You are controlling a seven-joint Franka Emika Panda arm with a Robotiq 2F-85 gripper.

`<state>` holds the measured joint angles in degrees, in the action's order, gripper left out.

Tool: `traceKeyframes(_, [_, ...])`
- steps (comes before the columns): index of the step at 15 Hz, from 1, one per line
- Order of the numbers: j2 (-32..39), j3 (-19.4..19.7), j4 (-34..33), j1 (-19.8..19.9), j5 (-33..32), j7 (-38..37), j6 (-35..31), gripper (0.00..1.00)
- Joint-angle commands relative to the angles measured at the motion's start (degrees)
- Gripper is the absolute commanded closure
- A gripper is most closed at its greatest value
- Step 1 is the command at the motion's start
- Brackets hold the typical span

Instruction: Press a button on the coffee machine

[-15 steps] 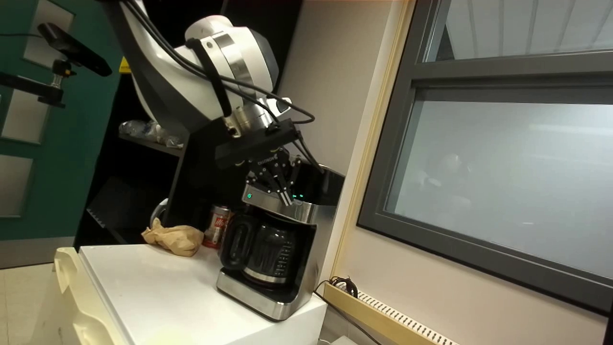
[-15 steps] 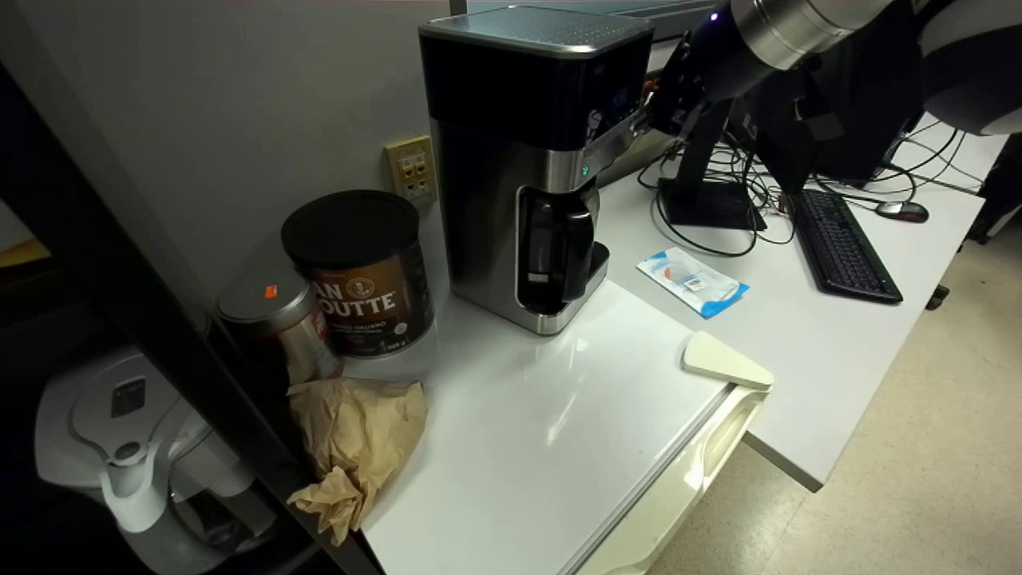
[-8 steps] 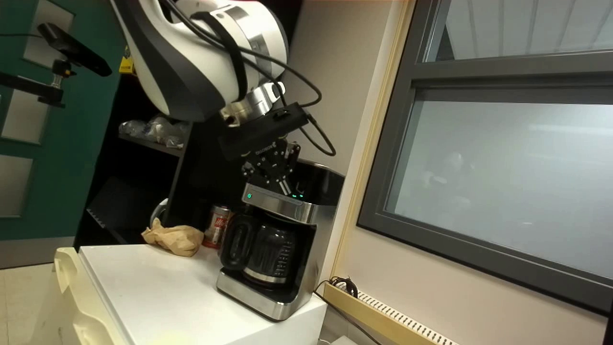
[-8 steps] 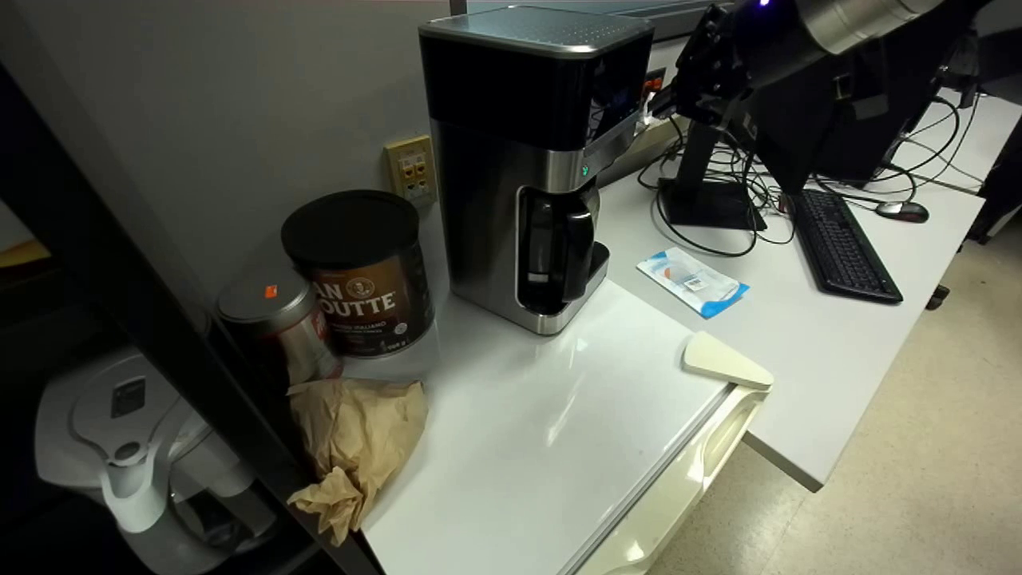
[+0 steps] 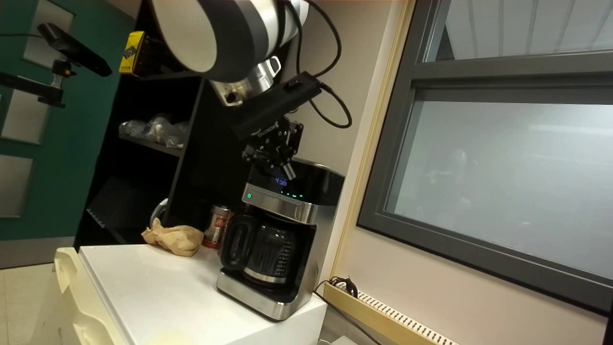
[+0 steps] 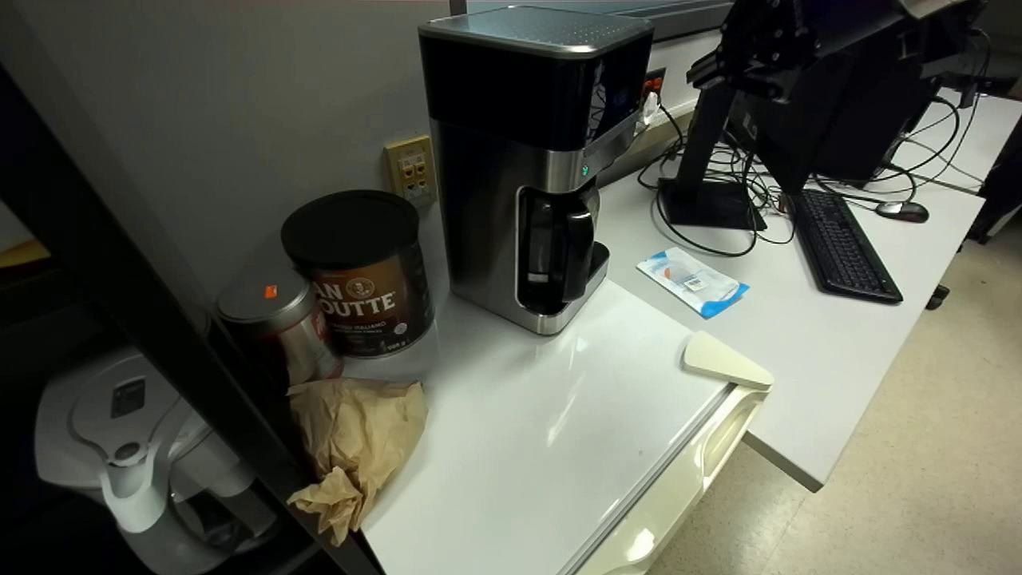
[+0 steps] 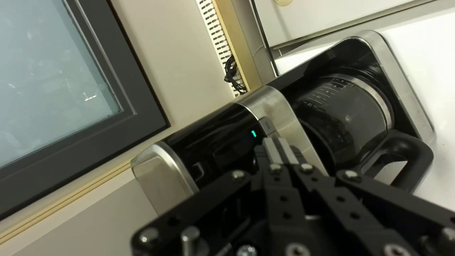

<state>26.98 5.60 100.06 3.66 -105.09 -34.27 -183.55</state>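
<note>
Coffee machine (image 6: 503, 168), black and silver, faced by the gripper (image 7: 278, 142). Fingers (image 7: 284, 206) clenched, pads (image 7: 272, 151) side by side, tips before the dark panel (image 5: 309, 184) and apart from it. Display (image 5: 280, 181): lit, bluish; green lights (image 5: 294, 195) below. Carafe (image 5: 270, 254): glass, black handle, seated under the panel. Machine's place: upright on a white cabinet (image 6: 527, 447). Same top: paper bag (image 6: 363, 439), crumpled; tin (image 6: 279, 323), just beside it; tub (image 6: 359, 295), black-lidded. Adjoining desk (image 6: 830, 375): packet (image 6: 693, 281), blue and white; keyboard (image 6: 846, 247); mouse (image 6: 902, 212).
</note>
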Motion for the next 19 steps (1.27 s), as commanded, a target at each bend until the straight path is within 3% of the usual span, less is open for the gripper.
traceKeyframes(1, [-2.93, -3.15, 1.13, 2.72, -9.60, -6.95, -0.60, 1.00])
traceKeyframes(9, [-5.27, -14.18, 5.25, 11.56, -26.02, -18.87, 1.42, 1.00])
traceKeyframes(19, [-6.11, -22.30, 11.68, 19.85, -34.51, -24.37, 3.82, 1.00])
